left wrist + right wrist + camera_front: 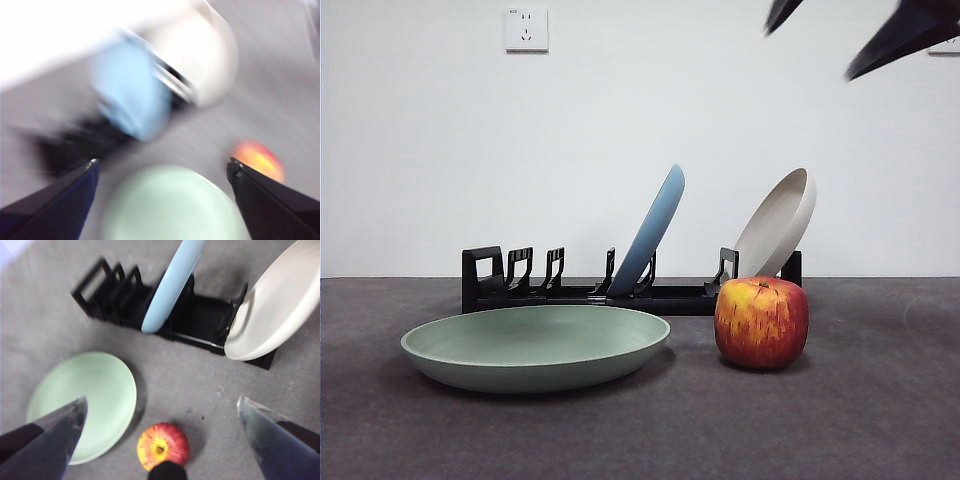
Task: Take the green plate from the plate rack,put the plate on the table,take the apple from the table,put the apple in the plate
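Two plates, we see, stand in the plate rack (620, 292): a blue plate (650, 232) mid-frame and a beige plate (778, 224) to its right. At lower left the green plate (535, 345) lies flat on the table (880, 400), the apple (761, 322) just beside its right edge. Our left gripper (162, 167) and right gripper (162, 402) both hang spread open, empty, above them.

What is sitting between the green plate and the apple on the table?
Nothing: only bare table separates the green plate from the apple. The right wrist view shows that gap, and the front view confirms it.
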Controlling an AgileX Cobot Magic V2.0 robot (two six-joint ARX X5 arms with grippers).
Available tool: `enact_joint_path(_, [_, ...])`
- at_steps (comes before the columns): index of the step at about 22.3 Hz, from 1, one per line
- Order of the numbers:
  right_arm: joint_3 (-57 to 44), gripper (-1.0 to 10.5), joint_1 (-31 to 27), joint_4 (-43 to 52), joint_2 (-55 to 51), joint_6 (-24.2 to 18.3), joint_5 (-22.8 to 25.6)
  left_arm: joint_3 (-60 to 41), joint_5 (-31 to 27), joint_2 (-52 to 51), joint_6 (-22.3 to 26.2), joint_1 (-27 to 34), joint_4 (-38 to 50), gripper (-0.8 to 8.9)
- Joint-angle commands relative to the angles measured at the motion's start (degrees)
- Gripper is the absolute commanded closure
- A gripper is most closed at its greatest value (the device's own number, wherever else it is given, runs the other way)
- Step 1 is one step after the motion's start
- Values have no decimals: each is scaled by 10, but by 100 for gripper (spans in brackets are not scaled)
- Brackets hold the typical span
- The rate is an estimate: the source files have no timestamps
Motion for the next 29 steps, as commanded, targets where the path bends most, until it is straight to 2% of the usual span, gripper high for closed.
enact_joint_path(1, [10,437,31,-12,51,-29,37,-3,-35,-76,-7,28,-12,381])
enact_joint_path(5, [11,438,64,-9,147,-34,62,-3,-119,-190,1,63,-30,381])
enact_joint_path(8, [11,438,80,-2,227,-36,80,-3,-172,-255,16,67,-47,381])
enact_joint_path(11, [11,439,83,-5,290,-35,80,-3,-207,-277,23,67,-94,381])
enact_joint_path(16, [10,458,83,-23,335,-29,80,-3,-211,-278,7,67,-161,381])
enact_joint_path(17, [10,533,83,-22,335,-20,79,-3,-211,-278,7,67,-162,381])
enact_joint_path(20, [10,967,83,-38,335,-14,77,-3,-211,-278,8,67,-162,381])
enact_joint_path(25, [17,957,84,-48,326,-10,76,-3,-210,-278,8,67,-161,381])
enact_joint_path(27, [43,957,98,-48,311,2,73,-3,-208,-278,8,66,-161,381])
enact_joint_path(29, [91,958,122,-49,306,3,49,-3,-208,-278,8,66,-162,381])
